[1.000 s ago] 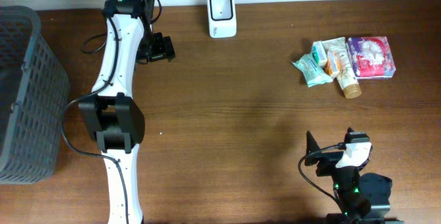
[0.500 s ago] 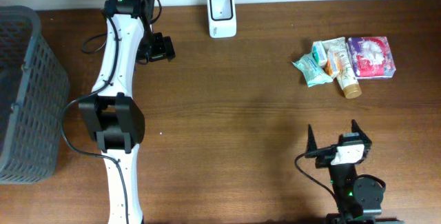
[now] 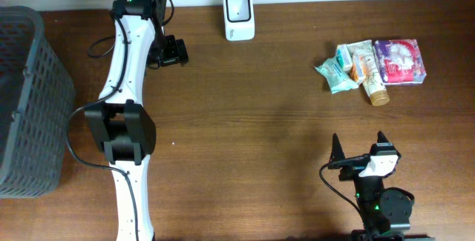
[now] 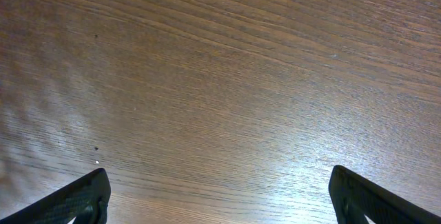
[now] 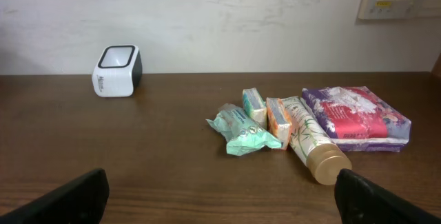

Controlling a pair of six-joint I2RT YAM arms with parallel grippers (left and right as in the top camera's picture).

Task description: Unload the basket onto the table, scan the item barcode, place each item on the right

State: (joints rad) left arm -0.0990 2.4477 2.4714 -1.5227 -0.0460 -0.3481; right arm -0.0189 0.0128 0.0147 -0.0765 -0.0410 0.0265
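Note:
The items lie in a cluster at the table's right rear: a purple pack, a tube with a gold cap, a teal packet and small boxes. The white barcode scanner stands at the back centre. My right gripper is open near the front edge, facing the cluster from well short of it, with nothing between its fingers. At the back left, beside the scanner, my left gripper is open over bare wood.
A dark grey mesh basket stands at the left edge. The left arm stretches from front to back across the left part of the table. A wall runs behind the scanner and items.
The right gripper has turned at the wrist, so both fingers now point toward the items. The left arm and all items have not moved.

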